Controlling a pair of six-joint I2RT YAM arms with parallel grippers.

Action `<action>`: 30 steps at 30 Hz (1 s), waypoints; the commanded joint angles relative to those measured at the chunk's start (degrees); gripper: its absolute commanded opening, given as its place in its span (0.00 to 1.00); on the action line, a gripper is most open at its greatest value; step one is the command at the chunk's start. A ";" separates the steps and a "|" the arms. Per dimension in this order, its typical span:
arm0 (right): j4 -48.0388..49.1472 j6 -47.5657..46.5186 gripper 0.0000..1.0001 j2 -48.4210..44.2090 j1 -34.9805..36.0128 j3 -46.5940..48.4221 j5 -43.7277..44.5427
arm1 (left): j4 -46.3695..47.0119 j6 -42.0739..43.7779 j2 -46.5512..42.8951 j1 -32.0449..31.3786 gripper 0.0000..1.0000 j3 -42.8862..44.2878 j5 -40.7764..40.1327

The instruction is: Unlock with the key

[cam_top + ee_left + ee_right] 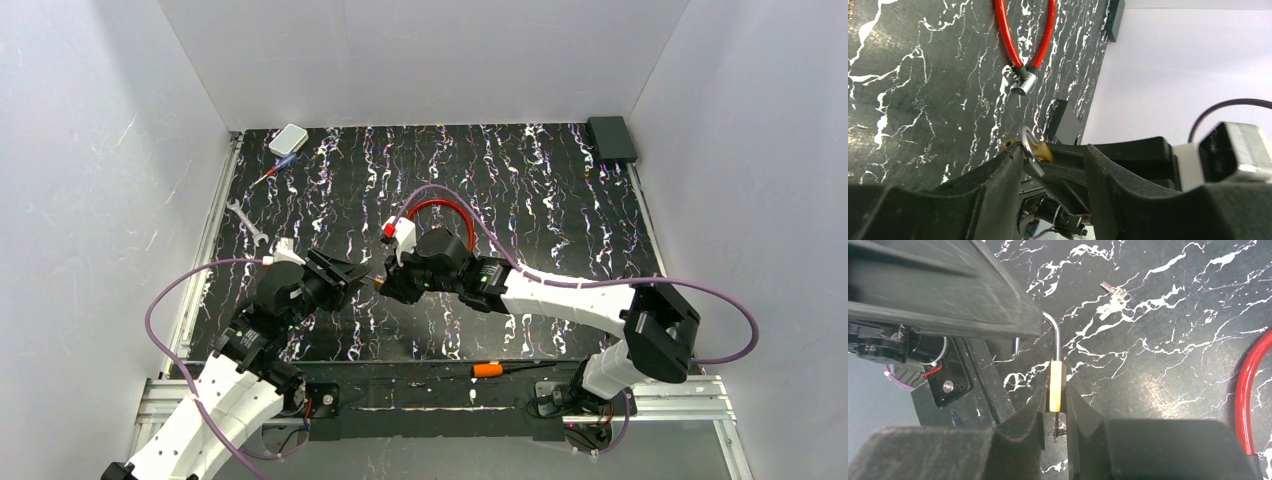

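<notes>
Spreading under everything is the black, white-veined table (560,200), with both arms bent over it toward its middle. The left arm (230,390) rises from 7 o'clock in the top view and folds at the elbow to point toward 2 o'clock. The right arm (580,295) comes in from 4 o'clock, lying low and nearly level as it points toward 9 o'clock, so the two wrists meet nose to nose. A red cable loop (440,208) lies on the table at 2 o'clock from that meeting point. The left gripper (1055,155) has its fingers standing well apart and clamps nothing. The steel shackle (1027,145) of the padlock sits against the tip of its 9 o'clock finger (998,180). The right gripper (1055,400) has its fingers squeezed onto the flat sides of the small brass padlock (1057,382), holding it upright with the shackle pointing to 12 o'clock in the right wrist view, where it runs under the left gripper's finger. The key (1113,296), tiny and silvery, lies flat on the table at 1 o'clock from the padlock, apart from it and from both grippers.
</notes>
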 commanded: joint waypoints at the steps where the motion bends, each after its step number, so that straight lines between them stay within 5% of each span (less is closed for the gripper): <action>1: 2.54 -0.64 0.01 0.68 -0.11 0.34 1.43 | -1.65 0.96 -1.02 -0.17 0.47 3.47 -0.05; 15: 3.93 -1.87 0.01 0.95 1.71 -0.09 -3.93 | 1.01 1.28 2.48 -0.15 0.48 3.43 -1.33; 30: 0.77 -2.09 0.01 3.21 2.36 0.57 3.18 | -6.48 5.36 -0.83 -0.15 0.51 7.14 -5.18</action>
